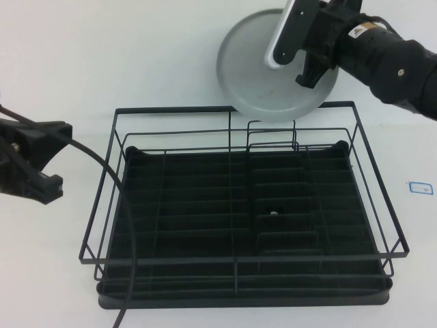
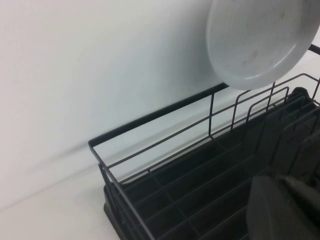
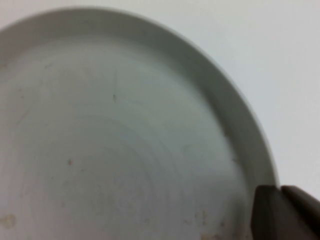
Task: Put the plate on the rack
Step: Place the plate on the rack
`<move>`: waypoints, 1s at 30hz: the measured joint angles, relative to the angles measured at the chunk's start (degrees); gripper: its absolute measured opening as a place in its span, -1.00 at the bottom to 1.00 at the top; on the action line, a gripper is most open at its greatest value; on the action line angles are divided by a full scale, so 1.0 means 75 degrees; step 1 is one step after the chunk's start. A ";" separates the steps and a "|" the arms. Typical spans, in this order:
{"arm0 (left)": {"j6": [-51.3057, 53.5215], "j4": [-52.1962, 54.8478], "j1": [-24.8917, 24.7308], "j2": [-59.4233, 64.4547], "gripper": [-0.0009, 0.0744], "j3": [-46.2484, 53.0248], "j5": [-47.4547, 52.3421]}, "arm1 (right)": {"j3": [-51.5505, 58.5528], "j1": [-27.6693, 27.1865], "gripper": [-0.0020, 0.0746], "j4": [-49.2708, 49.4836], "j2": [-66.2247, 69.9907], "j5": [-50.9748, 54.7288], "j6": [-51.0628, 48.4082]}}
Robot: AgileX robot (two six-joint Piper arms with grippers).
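Observation:
The pale grey-white plate (image 1: 252, 75) hangs tilted above the back edge of the rack (image 1: 177, 108), its lower rim overlapping the rear wire. My right gripper (image 1: 313, 68) comes in from the back right and is shut on the plate's right rim. In the right wrist view the plate (image 3: 115, 150) fills the picture, with my right gripper (image 3: 287, 212) clamped at its edge. My left gripper (image 1: 54, 181) is shut on nothing and hovers left of the rack, apart from it. From the left wrist, the plate (image 2: 255, 40) shows above the rack's far wire (image 2: 155, 112), and the left gripper (image 2: 287, 210) is a dark mass.
A black cable (image 1: 102, 164) from the left arm drapes across the rack's left front corner. A small blue-outlined mark (image 1: 420, 186) lies on the white table right of the rack. White tabletop surrounds the rack on all sides.

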 joint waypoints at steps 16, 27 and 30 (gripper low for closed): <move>0.0781 -0.0587 0.0000 -0.0274 -0.97 0.0000 0.0223 | 0.0342 0.0010 -0.86 0.0000 -0.0119 0.0294 0.0045; 0.0871 -0.0587 0.0000 -0.0459 -0.97 0.0000 0.0581 | 0.0972 0.0010 -0.86 -0.0011 -0.0211 0.0915 0.0017; 0.0871 -0.0587 0.0000 -0.0459 -0.97 0.0000 0.0581 | 0.1002 0.0010 -0.86 -0.0029 -0.0132 0.0934 -0.0010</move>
